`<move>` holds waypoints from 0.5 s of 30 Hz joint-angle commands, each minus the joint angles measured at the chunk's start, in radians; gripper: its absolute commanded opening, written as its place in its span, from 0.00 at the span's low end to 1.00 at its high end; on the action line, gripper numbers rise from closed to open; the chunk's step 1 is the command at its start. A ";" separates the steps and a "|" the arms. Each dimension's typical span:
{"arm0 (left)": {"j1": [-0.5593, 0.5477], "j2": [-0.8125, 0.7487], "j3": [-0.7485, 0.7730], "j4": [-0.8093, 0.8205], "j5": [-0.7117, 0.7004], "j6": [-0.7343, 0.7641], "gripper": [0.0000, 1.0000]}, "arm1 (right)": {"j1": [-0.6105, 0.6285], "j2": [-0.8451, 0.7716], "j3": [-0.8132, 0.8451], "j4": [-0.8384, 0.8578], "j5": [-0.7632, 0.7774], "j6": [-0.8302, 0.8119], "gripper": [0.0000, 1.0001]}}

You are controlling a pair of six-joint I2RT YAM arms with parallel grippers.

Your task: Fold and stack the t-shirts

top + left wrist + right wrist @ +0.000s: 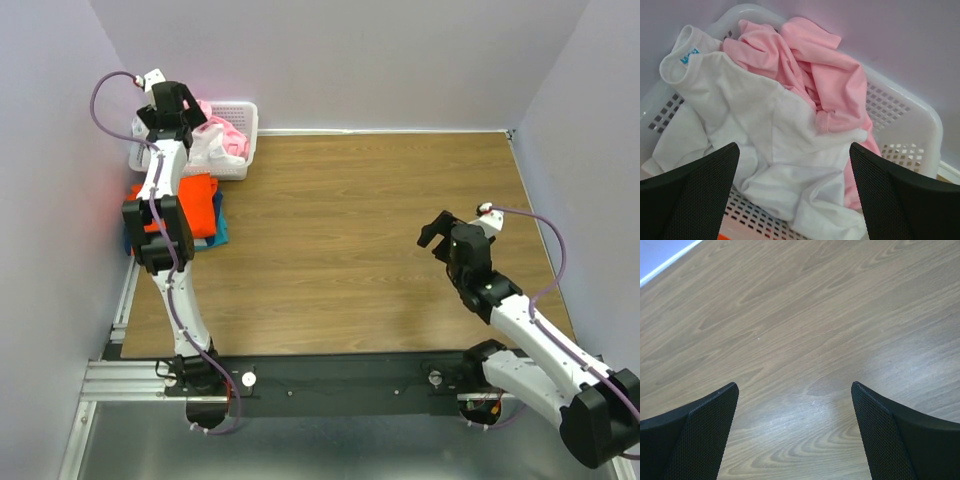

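A white t-shirt [755, 135] and a pink t-shirt [825, 85] lie crumpled in the white lattice basket [905, 115] at the table's back left [240, 125]. My left gripper [794, 170] hangs open just above the white shirt, holding nothing. It shows over the basket in the top view [175, 105]. A folded orange t-shirt [200, 205] lies on a teal t-shirt [220, 232] in front of the basket, partly hidden by my left arm. My right gripper [795, 405] is open and empty over bare wood at the right [435, 232].
The wooden table [370, 230] is walled in by pale purple panels at the back and both sides. A metal rail runs along the near edge under the arm bases.
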 commanded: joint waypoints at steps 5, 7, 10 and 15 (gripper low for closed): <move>0.035 0.222 0.278 -0.084 0.088 0.077 0.98 | -0.002 0.081 0.044 0.015 0.056 -0.016 1.00; 0.041 0.237 0.268 -0.053 0.109 0.072 0.98 | -0.003 0.101 0.053 0.015 0.062 -0.020 1.00; 0.049 0.259 0.255 -0.004 0.138 0.064 0.99 | -0.002 0.140 0.064 0.015 0.056 -0.023 1.00; 0.053 0.312 0.270 0.004 0.135 0.077 0.98 | -0.002 0.165 0.070 0.015 0.062 -0.028 1.00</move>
